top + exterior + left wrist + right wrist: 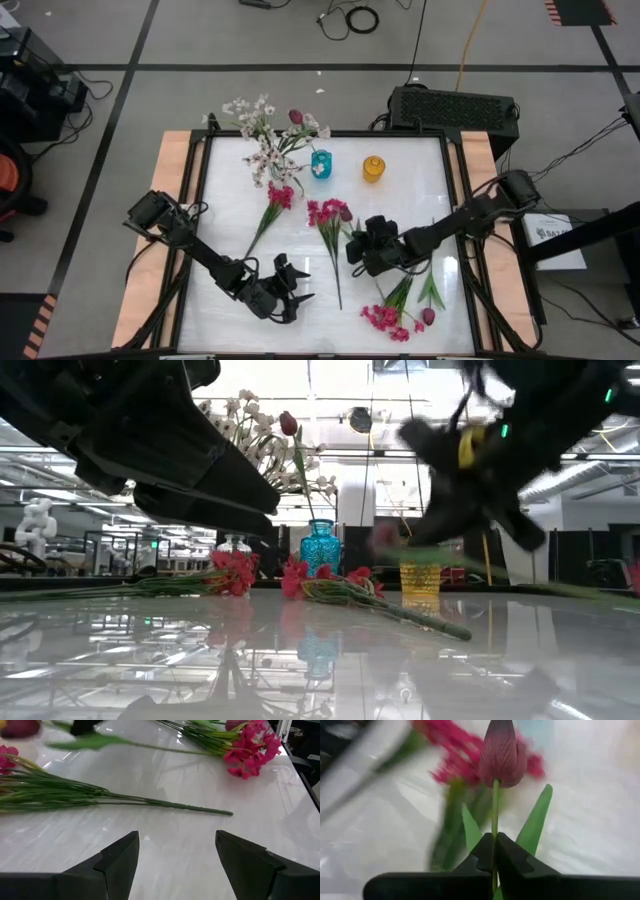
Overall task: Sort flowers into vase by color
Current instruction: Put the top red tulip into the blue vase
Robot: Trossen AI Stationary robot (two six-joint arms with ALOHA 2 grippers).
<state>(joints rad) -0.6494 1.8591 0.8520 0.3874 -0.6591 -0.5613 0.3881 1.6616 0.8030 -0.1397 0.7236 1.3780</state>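
Observation:
My right gripper [358,240] is over the table's middle, shut on a dark maroon tulip [502,752] whose head [346,214] sticks out ahead of it. My left gripper [297,282] is open near the near edge; its fingers [120,857] touch nothing. The stem [165,805] of a magenta sprig [325,212] lies on the table ahead of it. A teal vase [321,165] holds white blossoms [262,135] and a maroon tulip [295,117]. A yellow vase [373,168] stands beside it. More magenta sprigs [280,195], [385,320] and another tulip [428,316] lie flat. My right gripper pinches the tulip's green stem [495,815] a short way below the head, between its two fingers [512,857]. It comes from the table's right. The stem runs along the fingers, with the head past their tips. The flower is lifted clear of the table and lies about level [440,560].
The white tabletop [230,230] has wooden strips along its left and right sides and a dark frame. A black box [455,105] sits behind the far right corner. There is bare table between the left gripper and the left edge.

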